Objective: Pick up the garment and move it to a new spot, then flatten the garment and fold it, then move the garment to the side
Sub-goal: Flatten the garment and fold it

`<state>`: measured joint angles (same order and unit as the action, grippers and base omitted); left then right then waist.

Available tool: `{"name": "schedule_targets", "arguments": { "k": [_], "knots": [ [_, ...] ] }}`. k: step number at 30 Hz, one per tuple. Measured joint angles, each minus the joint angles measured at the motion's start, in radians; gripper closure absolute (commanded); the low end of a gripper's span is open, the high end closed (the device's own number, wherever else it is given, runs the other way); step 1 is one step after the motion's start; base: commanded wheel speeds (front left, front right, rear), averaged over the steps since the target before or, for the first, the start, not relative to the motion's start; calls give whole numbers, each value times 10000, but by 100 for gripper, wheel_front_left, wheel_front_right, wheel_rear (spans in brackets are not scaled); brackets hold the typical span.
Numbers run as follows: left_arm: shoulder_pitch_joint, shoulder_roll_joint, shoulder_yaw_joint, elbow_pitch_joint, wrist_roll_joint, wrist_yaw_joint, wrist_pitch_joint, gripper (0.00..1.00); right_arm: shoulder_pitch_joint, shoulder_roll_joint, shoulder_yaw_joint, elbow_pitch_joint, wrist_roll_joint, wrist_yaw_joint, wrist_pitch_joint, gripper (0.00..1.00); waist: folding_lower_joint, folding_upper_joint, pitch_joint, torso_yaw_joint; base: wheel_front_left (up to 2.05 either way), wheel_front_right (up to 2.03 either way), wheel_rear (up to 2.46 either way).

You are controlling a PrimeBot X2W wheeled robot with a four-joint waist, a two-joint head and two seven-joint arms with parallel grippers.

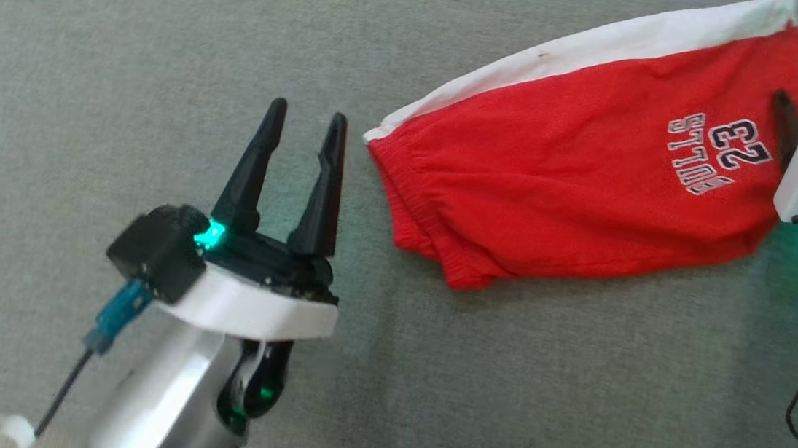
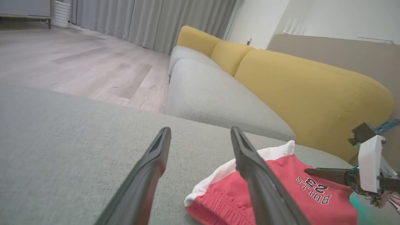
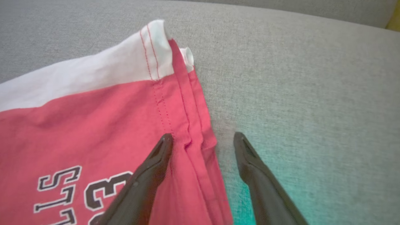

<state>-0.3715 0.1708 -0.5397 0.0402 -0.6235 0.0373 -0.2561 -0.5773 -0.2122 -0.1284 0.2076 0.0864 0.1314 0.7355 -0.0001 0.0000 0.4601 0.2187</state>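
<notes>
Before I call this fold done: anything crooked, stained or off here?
The red shorts lie slanted across the grey cushion, with the elastic waistband layers offset. A small dark speck marks the white stripe.

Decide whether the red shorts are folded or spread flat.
Folded: the shorts lie doubled, hem edges stacked in layers, waistband doubled too.

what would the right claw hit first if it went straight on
Probably the side hem of the red and white fabric shorts, lying between the fingertips of the open right claw, on the grey fabric cushion; depth is unclear.
</notes>
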Motion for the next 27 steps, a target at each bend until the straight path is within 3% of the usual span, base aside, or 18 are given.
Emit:
{"name": "schedule_targets", "arguments": {
  "k": [4,7,8,14,21,27],
  "knots": [
    [524,-420,320,-226,1294,-430,-8,0,-141,8,-130,403,-153,0,-128,0,0,0,75,270,0,0,0],
    [924,-798,832,-219,1574,-721,-8,0,-350,234,-420,825,-144,0,-261,4,0,0,30,400,0,0,0],
    [1038,-846,976,-186,1783,-828,-8,0,-418,418,-570,988,15,0,-368,100,1,0,-21,412,0,0,0],
    [1806,-972,1685,343,2454,-1218,-6,0,-347,1093,-1085,1572,872,0,-1170,100,2,0,-519,202,0,0,0],
    [2876,-1126,2029,706,2706,-1432,-6,0,236,-130,-2706,1787,871,0,-1733,100,0,0,-1427,-94,0,0,0],
    [3863,-1149,2151,968,2907,-1519,-6,0,360,-349,-2318,1296,1089,0,-1478,100,-1,0,-2234,-214,0,0,0]
  ]
}}
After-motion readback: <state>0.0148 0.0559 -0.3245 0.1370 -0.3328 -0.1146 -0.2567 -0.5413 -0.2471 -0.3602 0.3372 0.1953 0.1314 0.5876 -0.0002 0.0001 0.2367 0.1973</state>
